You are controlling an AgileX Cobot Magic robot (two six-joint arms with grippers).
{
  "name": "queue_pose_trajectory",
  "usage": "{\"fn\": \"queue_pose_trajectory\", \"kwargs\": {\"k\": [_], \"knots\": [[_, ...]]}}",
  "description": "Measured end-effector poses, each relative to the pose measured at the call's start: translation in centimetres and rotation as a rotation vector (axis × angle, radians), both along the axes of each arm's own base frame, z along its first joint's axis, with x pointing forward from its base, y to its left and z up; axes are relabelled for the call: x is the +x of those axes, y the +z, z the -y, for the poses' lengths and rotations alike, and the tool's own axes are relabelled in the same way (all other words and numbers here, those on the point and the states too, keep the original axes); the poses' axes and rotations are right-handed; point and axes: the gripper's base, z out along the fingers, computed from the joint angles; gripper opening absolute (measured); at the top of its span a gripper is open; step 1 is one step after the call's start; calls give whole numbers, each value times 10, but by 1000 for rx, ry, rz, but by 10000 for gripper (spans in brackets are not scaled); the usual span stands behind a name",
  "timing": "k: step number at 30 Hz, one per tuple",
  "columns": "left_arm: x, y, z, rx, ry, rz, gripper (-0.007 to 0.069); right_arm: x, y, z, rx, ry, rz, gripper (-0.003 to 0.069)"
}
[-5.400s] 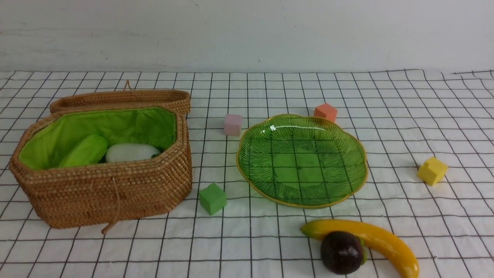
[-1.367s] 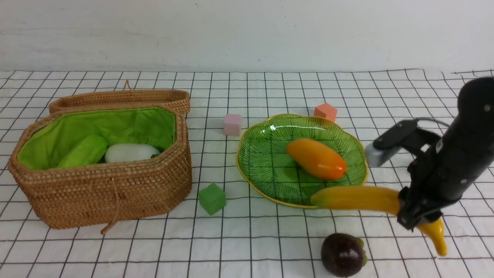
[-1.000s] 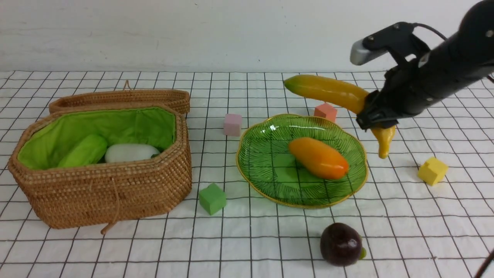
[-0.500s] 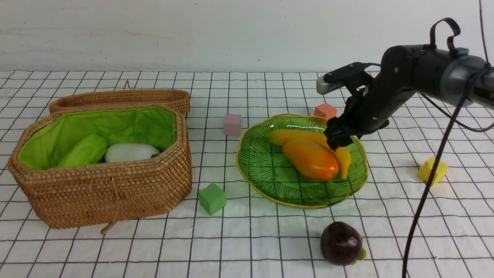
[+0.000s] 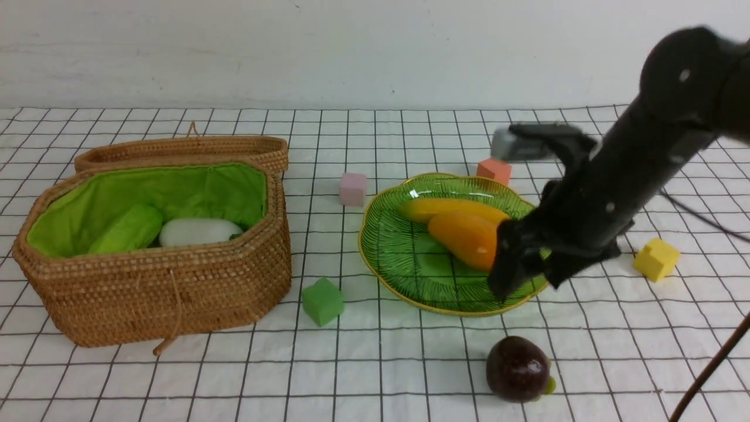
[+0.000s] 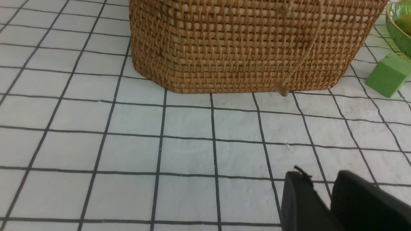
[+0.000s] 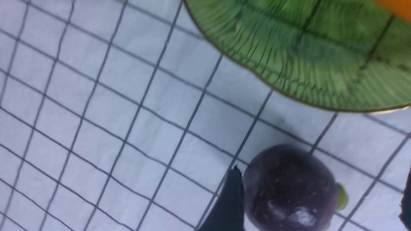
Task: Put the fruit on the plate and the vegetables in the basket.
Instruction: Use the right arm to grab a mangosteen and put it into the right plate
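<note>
Black and blurred, the right gripper (image 5: 530,275) hangs over the near-right edge of the plate (image 5: 410,275), jaws spread wide and empty. In the right wrist view its two fingers (image 7: 229,205) frame the purple fruit (image 7: 289,189), which lies on the cloth below them; whether they touch it cannot be told. In the front view that purple fruit (image 5: 518,368) sits on the cloth just in front of the plate, clear of its rim.

On the plate lie the mango (image 5: 463,239) and, just behind and touching it, the banana (image 5: 451,208); the arm hides the right ends of both.

An orange cube (image 5: 494,170) sits just behind the plate, a pink cube (image 5: 353,189) just off its back-left edge, a green cube (image 5: 322,301) near its front-left edge, and a yellow cube (image 5: 656,258) to its right, beyond the arm.

Well left of the plate stands the basket (image 5: 176,293), open, with its lid (image 5: 187,151) lying behind it. Inside, on the green lining, the gourd (image 5: 128,230) and the radish (image 5: 196,231) lie side by side.

Only the left wrist view shows the left gripper (image 6: 324,205): its dark fingers stand a narrow gap apart with nothing between them, low over the cloth in front of the basket (image 6: 250,45).
</note>
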Motion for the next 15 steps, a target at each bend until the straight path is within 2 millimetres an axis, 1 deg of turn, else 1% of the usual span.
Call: {"fn": "queue_pose_trajectory", "kwargs": {"k": [1, 2, 4, 6, 7, 9, 10, 12, 14, 15], "knots": [[0, 0, 0, 0, 0, 0, 153, -3, -7, -1, -16, 9, -5, 668], [0, 0, 0, 0, 0, 0, 154, -9, -20, -2, -41, 16, -14, 668], [0, 0, 0, 0, 0, 0, 154, -14, -36, -1, -70, 16, -7, 668], [0, 0, 0, 0, 0, 0, 155, -16, -50, -1, -81, 4, 18, 661], [0, 0, 0, 0, 0, 0, 155, -16, -53, -1, -82, -1, 27, 659], [0, 0, 0, 0, 0, 0, 157, -15, -66, -1, -77, -29, 55, 624], [0, 0, 0, 0, 0, 0, 157, -15, -67, -1, -76, -30, 56, 624], [0, 0, 0, 0, 0, 0, 162, -17, -70, -2, -66, -19, 44, 557], [0, 0, 0, 0, 0, 0, 163, -20, -70, -3, -63, 20, 20, 517], [0, 0, 0, 0, 0, 0, 163, -23, -70, -3, -64, 45, 0, 516]]}}
